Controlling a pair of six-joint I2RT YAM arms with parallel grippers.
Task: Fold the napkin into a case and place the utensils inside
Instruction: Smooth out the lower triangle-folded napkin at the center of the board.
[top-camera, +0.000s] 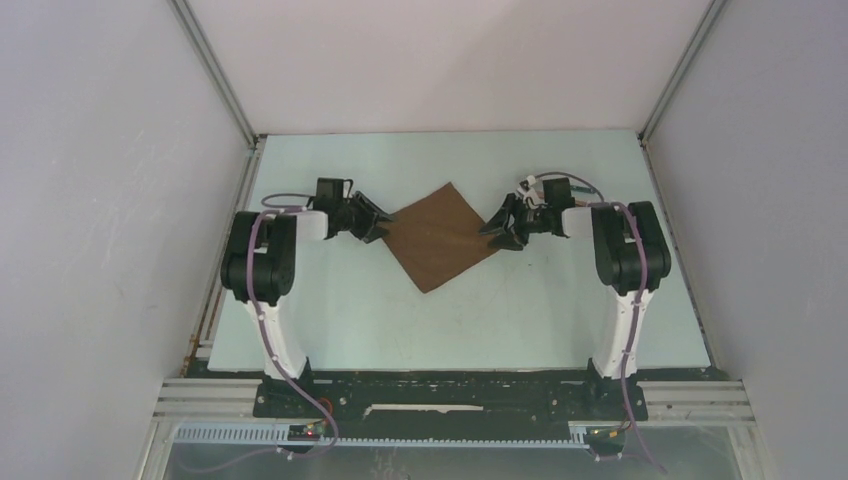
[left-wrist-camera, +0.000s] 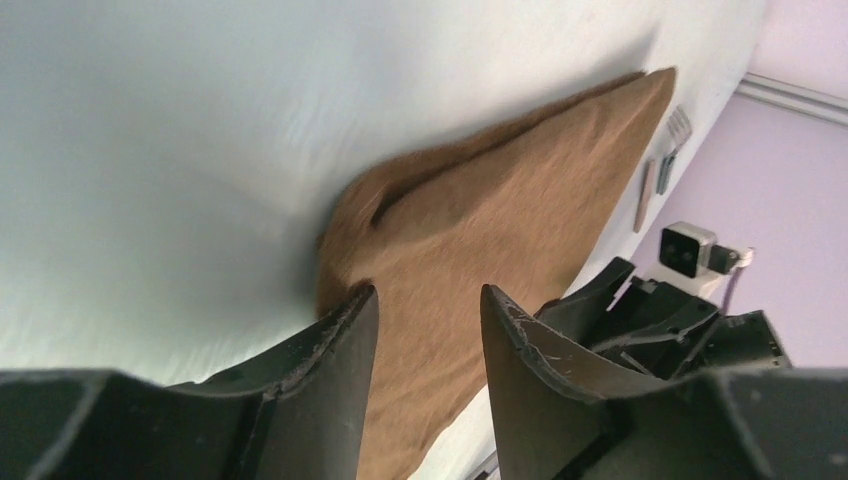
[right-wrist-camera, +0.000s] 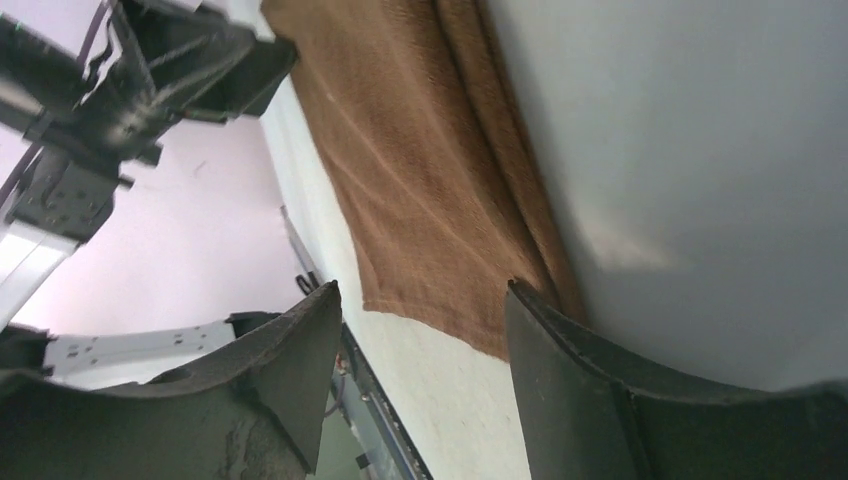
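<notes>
The dark-brown napkin (top-camera: 438, 238) lies spread as a diamond on the table. My left gripper (top-camera: 378, 228) sits at its left corner, open, with the cloth (left-wrist-camera: 500, 210) showing past the gap between the fingers and bunched into a ridge by the left fingertip (left-wrist-camera: 355, 310). At the napkin's right corner my right gripper (top-camera: 500, 232) is open too; the cloth's edge (right-wrist-camera: 430, 200) lies just beyond its fingers. The utensils lie past the napkin's far corner in the left wrist view: a silver-headed piece (left-wrist-camera: 672, 140) and a thin reddish-brown stick (left-wrist-camera: 645, 195).
Pale walls and metal rails (top-camera: 215, 75) enclose the light table (top-camera: 440, 330) on three sides. Both arm bases stand on the black bar (top-camera: 440, 385) at the near edge. The other arm shows in each wrist view (right-wrist-camera: 190, 60).
</notes>
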